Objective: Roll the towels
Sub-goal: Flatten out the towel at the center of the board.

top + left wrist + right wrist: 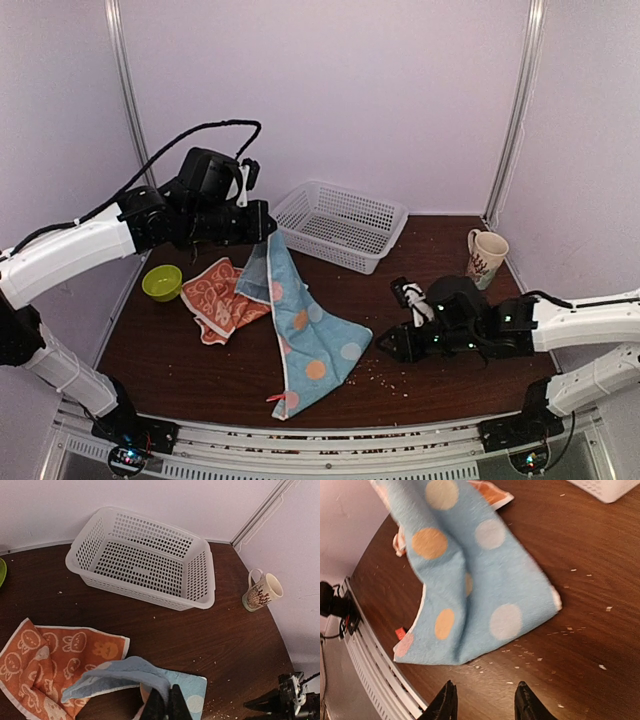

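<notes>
Dark wood table point(450, 385), pale lilac walls behind it. The blue towel point(310, 340) fills the middle: light blue with peach, pink and white dots and a white edge. Its near end lies at 6 o'clock with a red tag point(274, 398) by the rail. From there it spreads flat toward 4 o'clock, then rises in a creased, narrowing fold to one raised point on its edge at about 11 o'clock.

Crumbs point(385, 378) are scattered just off its 3 o'clock edge. The right gripper point(385, 345) sits there, low over the wood and apart from the cloth. Its jaws are parted on nothing, pointing toward 9 o'clock, and its forearm lies nearly level from the right side.

The orange towel point(215, 295) lies at 9 o'clock, rumpled and folded over itself, white bunny figures on orange, one edge tucked under the blue one.

Above it the left gripper point(268, 232) is pinched tight on the blue towel's raised edge. Its arm comes in high from the left, wrist level.

Farther back are a green bowl point(161, 282) at 10 o'clock, a white basket point(340, 225) at 12 and a mug point(486, 256) at 2.
</notes>
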Action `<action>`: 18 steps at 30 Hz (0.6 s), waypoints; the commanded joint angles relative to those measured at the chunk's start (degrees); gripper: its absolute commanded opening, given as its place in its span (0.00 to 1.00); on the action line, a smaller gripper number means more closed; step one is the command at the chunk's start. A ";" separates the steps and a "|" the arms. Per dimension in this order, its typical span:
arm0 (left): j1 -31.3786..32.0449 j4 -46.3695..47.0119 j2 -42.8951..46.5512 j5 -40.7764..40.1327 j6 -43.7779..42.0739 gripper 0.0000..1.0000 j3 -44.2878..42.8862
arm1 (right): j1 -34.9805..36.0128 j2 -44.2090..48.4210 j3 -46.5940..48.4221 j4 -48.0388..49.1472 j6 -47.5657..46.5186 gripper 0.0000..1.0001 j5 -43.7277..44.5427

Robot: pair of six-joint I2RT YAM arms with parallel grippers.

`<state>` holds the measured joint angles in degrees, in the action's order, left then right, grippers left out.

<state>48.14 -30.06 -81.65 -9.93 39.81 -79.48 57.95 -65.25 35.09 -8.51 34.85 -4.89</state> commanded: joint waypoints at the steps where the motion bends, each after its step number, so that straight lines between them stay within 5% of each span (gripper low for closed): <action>1: 0.11 0.91 -0.23 -6.95 -3.50 0.00 -2.65 | 7.65 -10.24 9.42 3.03 -0.49 0.40 1.01; 9: 0.03 0.27 -0.60 -9.99 -5.65 0.00 -2.17 | 20.37 -35.83 37.64 -15.53 -8.69 0.43 1.60; 18: 0.04 0.12 2.03 -13.45 -5.39 0.00 2.07 | 22.21 -50.26 50.50 -27.87 -2.59 0.72 9.61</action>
<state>48.31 -31.40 -81.60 -20.47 35.40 -78.91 80.34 -111.83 80.97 -27.51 29.95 -0.99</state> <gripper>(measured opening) 0.014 0.699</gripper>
